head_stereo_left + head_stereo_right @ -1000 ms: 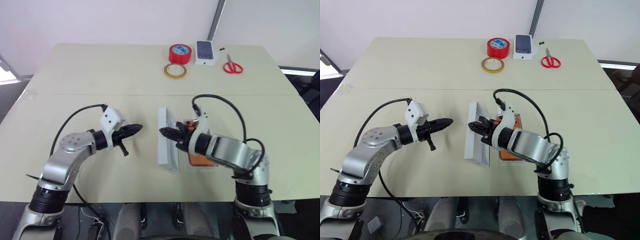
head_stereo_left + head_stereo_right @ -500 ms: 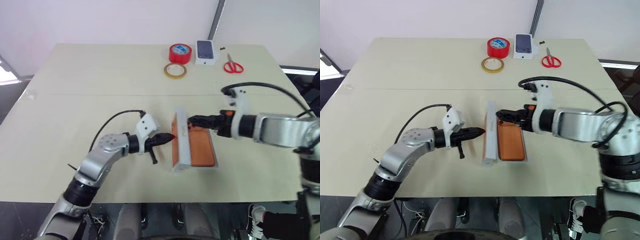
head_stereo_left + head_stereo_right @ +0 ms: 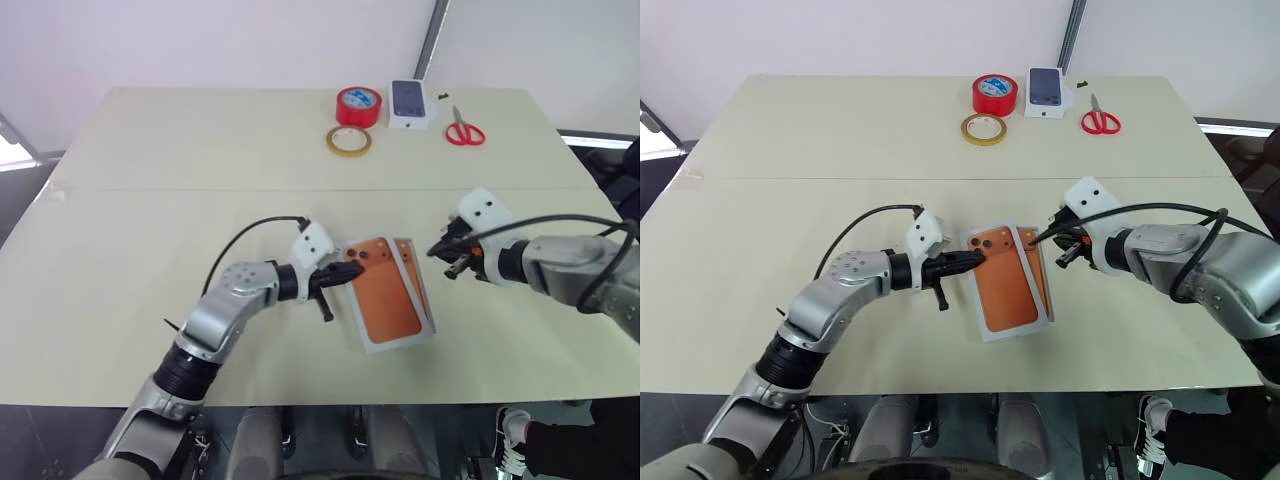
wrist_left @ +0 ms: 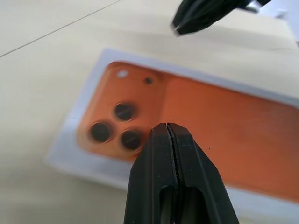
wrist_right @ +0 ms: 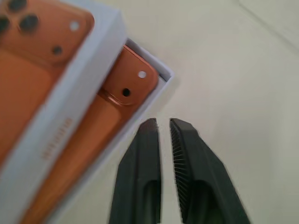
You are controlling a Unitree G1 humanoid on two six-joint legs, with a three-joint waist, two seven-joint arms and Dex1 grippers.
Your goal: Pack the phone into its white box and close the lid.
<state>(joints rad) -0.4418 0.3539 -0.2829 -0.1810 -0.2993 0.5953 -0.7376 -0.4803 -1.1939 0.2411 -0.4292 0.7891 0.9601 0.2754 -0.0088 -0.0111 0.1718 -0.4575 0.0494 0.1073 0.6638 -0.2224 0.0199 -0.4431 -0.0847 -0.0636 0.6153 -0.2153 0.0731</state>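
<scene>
Beige table (image 3: 150, 200) by a white wall (image 3: 200, 40) — left claw (image 3: 352, 272) closed, right claw (image 3: 436, 252) slightly parted, both empty.

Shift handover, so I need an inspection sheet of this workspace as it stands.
Surface: beige table, bare in front.
Job's things: phone lies in white box; printed lid sits askew on top, not closed.
Clutter: red tape, tape ring, scissors, small white box, all at far edge.
Grippers: left claw shut, tip over lid; right claw narrowly open, empty, beside white box.
Cables: black cable loops on each arm.
Surroundings: white wall.
</scene>
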